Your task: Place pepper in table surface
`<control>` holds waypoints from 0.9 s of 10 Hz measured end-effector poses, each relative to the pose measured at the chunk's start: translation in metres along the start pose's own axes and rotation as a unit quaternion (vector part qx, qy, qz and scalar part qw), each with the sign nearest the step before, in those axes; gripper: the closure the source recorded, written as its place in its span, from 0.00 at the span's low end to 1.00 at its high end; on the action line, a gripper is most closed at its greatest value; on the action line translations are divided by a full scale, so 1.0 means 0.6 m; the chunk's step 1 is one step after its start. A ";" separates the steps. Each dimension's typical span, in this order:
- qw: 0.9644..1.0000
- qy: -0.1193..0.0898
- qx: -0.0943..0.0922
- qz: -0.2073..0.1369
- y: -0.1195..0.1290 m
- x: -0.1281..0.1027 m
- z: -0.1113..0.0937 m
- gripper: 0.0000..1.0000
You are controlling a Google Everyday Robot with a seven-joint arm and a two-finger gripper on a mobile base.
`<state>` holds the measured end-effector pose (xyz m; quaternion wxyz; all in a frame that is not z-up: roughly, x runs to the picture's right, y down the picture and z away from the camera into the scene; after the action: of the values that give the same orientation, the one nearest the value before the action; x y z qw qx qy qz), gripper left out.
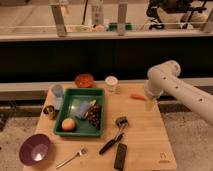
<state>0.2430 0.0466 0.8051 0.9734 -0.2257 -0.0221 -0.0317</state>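
The pepper (137, 97) lies on the worktop (145, 135) near its far right edge, well apart from the green tray (80, 133); the end effector (150, 105) (released, holding nothing) hangs just beside it.

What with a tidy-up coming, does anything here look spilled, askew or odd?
Nothing looks spilled or damaged. The small orange-red pepper lies loose on the light wooden tabletop near its far right edge, just beside the robot's gripper.
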 end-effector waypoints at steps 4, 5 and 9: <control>1.000 -0.008 0.003 -0.003 -0.021 0.003 0.033 0.20; 1.000 -0.009 0.003 -0.004 -0.026 0.002 0.040 0.20; 1.000 -0.014 0.004 -0.008 -0.046 0.005 0.074 0.20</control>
<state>0.2429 0.0412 0.8572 0.9737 -0.2220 -0.0374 -0.0360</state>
